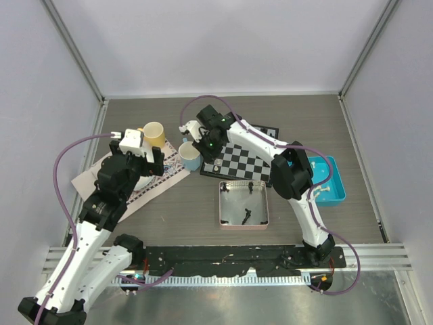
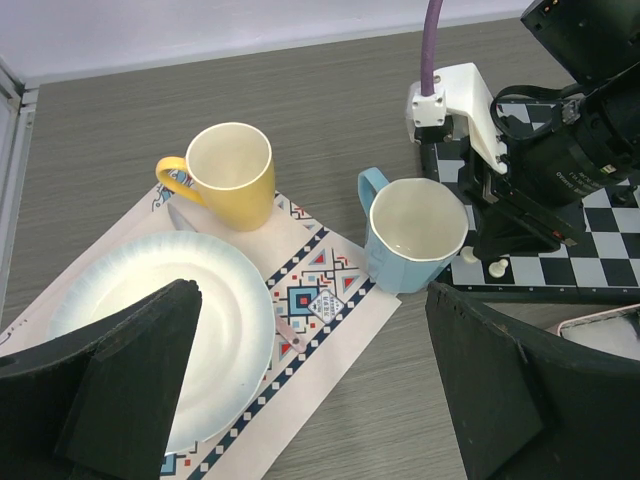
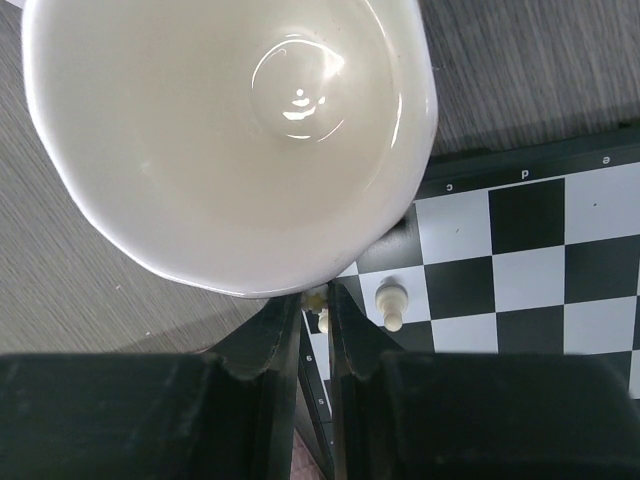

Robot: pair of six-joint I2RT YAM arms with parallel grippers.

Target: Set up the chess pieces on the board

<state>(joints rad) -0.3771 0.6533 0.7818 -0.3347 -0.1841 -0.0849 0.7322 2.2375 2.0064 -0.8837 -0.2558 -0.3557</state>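
Glossy cream glaze fills the right wrist view: the round blue cup (image 3: 230, 130) sits just beside a corner of the board (image 3: 530, 250). Right gripper (image 3: 316, 299) is narrow, its matte black fingers pinching a tiny off-white chessman (image 3: 316, 296) at the checkered edge. A second pawn (image 3: 390, 303) sits on a white square nearby. Left gripper (image 2: 320, 400) is spread wide above the smooth pale plate (image 2: 190, 310) and the patterned mat (image 2: 320, 300).

Robotics lab test cell: plain white wall panels (image 1: 216, 40) framed by aluminium corner posts (image 1: 76, 51) enclose a grey wood-grain worktop (image 1: 183, 227); white-and-black left robot arm (image 1: 101, 203) and right robot arm (image 1: 298, 183) are bolted to a black mounting rail (image 1: 223, 256).
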